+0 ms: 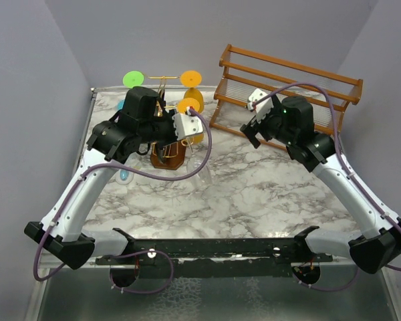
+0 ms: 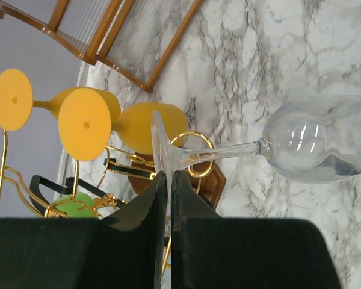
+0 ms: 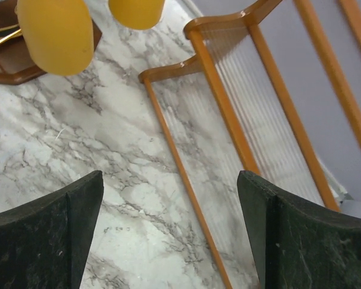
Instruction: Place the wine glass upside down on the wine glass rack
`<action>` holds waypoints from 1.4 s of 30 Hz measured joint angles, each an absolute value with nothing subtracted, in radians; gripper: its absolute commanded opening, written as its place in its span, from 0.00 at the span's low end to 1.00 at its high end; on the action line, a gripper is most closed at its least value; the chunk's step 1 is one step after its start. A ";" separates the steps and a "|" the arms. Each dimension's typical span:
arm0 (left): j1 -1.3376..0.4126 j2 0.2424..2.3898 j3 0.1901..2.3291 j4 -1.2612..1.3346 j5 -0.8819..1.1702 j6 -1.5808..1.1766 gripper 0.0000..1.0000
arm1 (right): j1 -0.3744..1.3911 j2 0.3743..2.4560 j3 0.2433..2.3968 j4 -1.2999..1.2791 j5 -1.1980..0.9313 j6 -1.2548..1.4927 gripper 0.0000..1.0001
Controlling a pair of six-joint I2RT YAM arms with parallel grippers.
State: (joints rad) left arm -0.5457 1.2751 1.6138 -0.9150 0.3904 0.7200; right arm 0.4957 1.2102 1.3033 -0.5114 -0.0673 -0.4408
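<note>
In the lower middle of the left wrist view, the left gripper point(image 2: 169, 178) is clamping the edge of the clear wine glass point(image 2: 316, 141) foot, with the bowl reaching toward the right edge over the marble table point(image 2: 277, 54). The hanging step seems to be in hand: the stem is crossing a gold scroll of the wine glass rack point(image 2: 212, 182), though contact is unclear. Next, the stem is likely needing to slide into a free arm. Orange glasses point(image 2: 84, 123) are crowding the left side. The right gripper point(image 3: 170, 223) is standing wide apart, empty, by the slatted wooden rack point(image 3: 222, 102).
</note>
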 measured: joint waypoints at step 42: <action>-0.597 1.231 1.448 -0.909 0.152 1.205 0.00 | 0.410 1.180 1.040 -0.358 -0.228 -0.420 0.99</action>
State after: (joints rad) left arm -0.5972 1.2308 1.4483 -0.9089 0.1524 1.2049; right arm 0.4103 1.1797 1.0401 -0.3580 -0.2283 -0.4198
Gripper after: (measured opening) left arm 0.061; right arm 0.995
